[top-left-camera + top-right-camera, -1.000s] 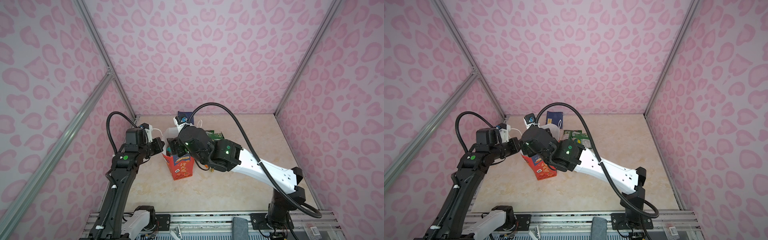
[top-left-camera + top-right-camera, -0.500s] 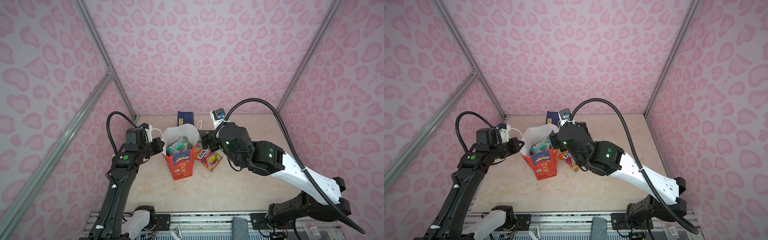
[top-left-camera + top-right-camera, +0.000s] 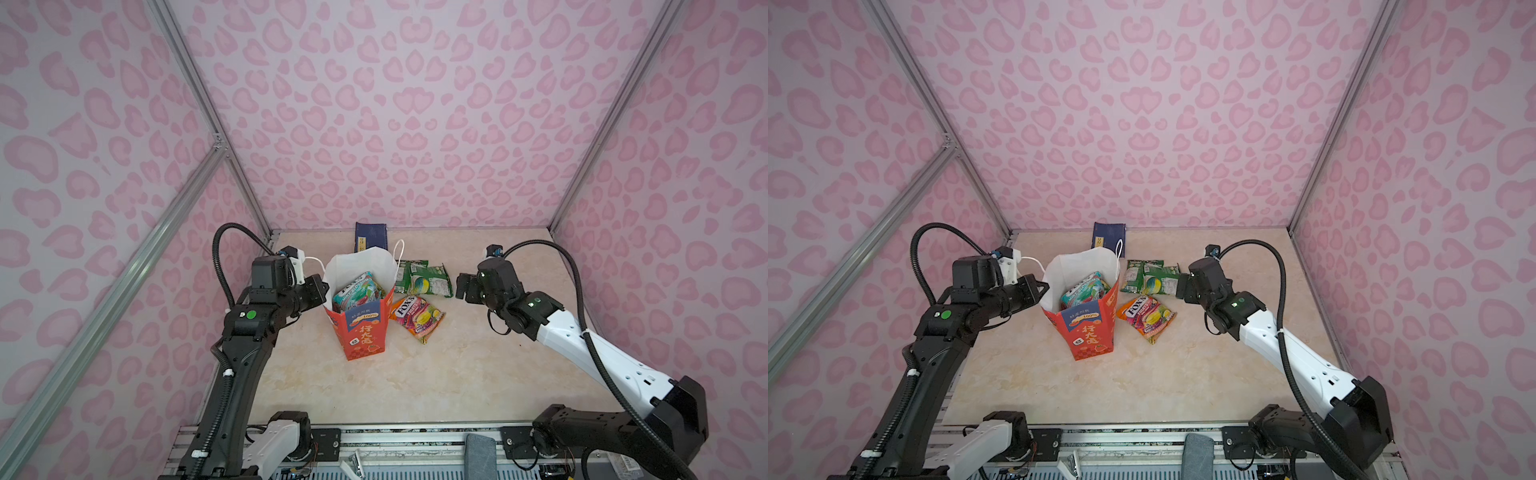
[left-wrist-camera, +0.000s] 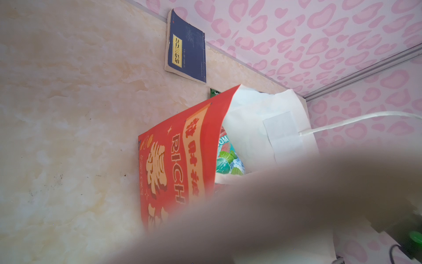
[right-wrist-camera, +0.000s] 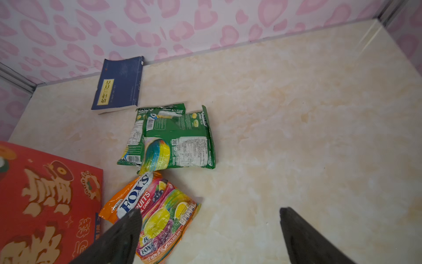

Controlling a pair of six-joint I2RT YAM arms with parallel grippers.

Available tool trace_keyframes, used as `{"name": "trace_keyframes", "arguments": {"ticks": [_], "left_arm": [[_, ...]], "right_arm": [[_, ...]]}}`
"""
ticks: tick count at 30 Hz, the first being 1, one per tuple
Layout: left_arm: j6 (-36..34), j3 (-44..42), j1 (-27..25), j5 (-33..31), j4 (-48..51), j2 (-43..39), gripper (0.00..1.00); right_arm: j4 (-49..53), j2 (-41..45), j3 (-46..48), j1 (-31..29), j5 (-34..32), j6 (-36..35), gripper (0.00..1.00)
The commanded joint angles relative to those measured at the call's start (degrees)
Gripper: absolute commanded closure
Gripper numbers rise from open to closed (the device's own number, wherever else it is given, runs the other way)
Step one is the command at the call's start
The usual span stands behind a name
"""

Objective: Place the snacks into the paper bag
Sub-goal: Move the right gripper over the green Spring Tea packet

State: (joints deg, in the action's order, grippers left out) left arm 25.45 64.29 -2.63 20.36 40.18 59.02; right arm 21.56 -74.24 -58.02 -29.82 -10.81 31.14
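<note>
Right arm has backed off from over the paper bag (image 3: 365,336). Right gripper (image 3: 463,286) jaws wide, empty. Teal packet (image 3: 355,293) now sits in the bag's mouth, so I'd call that drop done. Left gripper (image 3: 320,291) is clamped shut on the bag's left rim, propping it open. Still out: green packets (image 3: 428,280) and orange FOX'S packet (image 3: 417,318), just right of the bag, mid-worktop. Worktop (image 3: 415,374) is beige marble-look, with a blue booklet (image 3: 370,237) at its back edge. Pink-print walls.
</note>
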Motion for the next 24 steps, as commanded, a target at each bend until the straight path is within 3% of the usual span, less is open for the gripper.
{"name": "trace_keyframes", "arguments": {"ticks": [1, 7, 14, 24], "left_arm": [[-0.4, -0.1, 0.1, 0.7, -4.0, -0.2, 0.96], [-0.4, -0.1, 0.0, 0.8, -4.2, -0.3, 0.96], [-0.5, -0.2, 0.1, 0.9, -4.3, -0.3, 0.96], [-0.5, -0.2, 0.0, 1.1, -4.3, -0.5, 0.96]], "right_arm": [[-10.3, -4.3, 2.6, 3.9, 10.7, 1.7, 0.06], [-12.9, -17.0, -0.5, 6.6, 18.3, -0.2, 0.15], [-15.5, -26.9, -3.7, 8.6, 21.1, 0.0, 0.25], [-16.1, -34.5, -6.9, 10.8, 23.4, 0.7, 0.54]]}}
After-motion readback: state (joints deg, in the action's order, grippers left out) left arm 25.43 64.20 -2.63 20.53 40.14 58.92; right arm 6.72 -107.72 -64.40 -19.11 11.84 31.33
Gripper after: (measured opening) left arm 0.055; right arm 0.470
